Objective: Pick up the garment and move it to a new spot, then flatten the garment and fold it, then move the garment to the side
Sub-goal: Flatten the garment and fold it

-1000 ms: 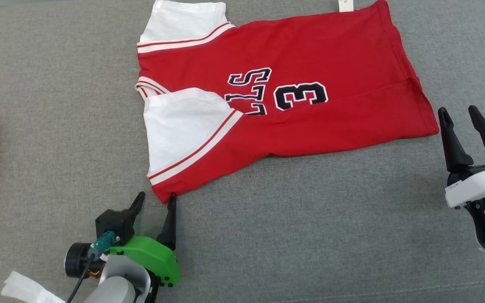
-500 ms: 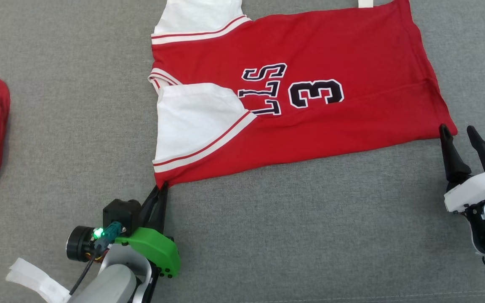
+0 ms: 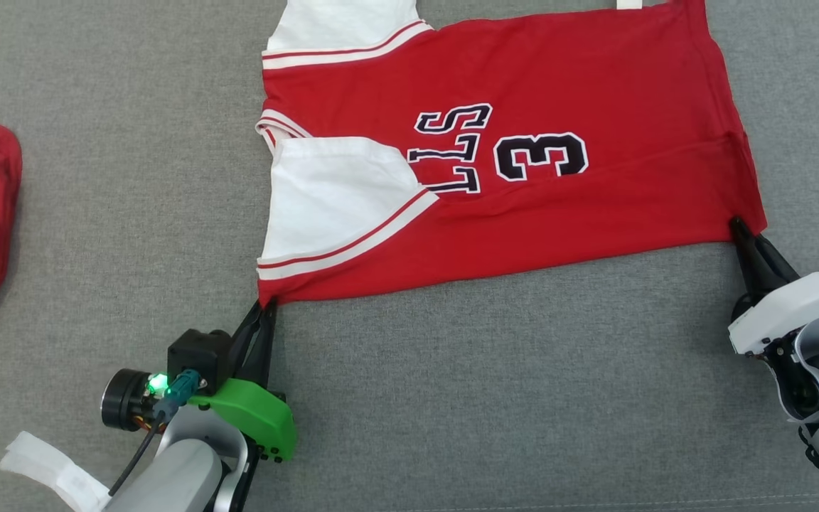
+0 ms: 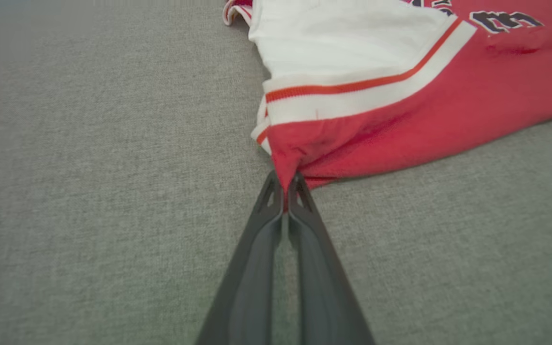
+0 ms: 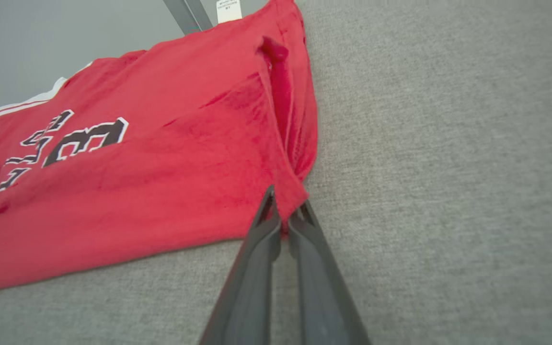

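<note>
Red garment [image 3: 566, 213] flat on grey cloth surface [image 3: 452, 398]. L hand [image 3: 265, 307] pinches its near sleeve-side corner, R hand [image 3: 739, 227] its near hem corner. Risks: thin corner bites, fabric may slip on lift; uneven pull btw hands gives skewed fold; white sleeve [image 3: 331, 199] may flop loose.

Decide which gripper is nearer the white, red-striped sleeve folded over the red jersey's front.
Left. The left gripper pinches the red jersey corner just beside that white sleeve; the right gripper pinches the far hem corner.
</note>
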Robot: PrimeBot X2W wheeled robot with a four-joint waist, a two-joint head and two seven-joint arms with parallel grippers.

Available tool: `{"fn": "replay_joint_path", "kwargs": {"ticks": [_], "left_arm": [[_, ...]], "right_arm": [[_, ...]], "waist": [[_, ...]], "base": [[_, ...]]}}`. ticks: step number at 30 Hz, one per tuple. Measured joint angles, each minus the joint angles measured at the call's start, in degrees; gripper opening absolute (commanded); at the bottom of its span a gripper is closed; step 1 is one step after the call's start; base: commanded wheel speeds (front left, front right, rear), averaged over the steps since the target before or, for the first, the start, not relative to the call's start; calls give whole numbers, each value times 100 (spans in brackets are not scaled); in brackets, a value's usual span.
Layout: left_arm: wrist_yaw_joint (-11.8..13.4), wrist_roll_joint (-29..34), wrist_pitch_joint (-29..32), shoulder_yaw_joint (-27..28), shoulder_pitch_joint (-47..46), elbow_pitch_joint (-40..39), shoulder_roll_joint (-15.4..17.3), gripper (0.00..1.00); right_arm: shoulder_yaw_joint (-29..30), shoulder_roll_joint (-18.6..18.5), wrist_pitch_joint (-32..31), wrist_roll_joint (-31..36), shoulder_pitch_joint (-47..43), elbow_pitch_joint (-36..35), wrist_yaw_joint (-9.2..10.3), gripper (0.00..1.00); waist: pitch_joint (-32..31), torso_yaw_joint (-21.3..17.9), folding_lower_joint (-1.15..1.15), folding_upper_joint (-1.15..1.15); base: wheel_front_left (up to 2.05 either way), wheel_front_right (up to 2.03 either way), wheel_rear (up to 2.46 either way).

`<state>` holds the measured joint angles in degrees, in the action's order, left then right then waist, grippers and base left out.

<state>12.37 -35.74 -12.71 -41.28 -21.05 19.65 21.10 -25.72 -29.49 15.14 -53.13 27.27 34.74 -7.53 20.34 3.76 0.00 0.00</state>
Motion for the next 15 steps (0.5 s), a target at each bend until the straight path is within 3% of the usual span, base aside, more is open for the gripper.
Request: {"fn": "replay_joint_path", "kwargs": {"ticks": [10,15], "left_arm": [[-8,-12,154,-112,358,-433,281,0],[174,-19,266,-193,767,-927,463,0]], "right_arm": [[144,-370,-9,-120,-627,-492,-2,0],[282,-565,-9,-31,-1195,-827,-3,0]], "waist": [[-359,-116,0,0],[-538,-152,0,0]], "base": [[0,0,0],[0,0,0]]}}
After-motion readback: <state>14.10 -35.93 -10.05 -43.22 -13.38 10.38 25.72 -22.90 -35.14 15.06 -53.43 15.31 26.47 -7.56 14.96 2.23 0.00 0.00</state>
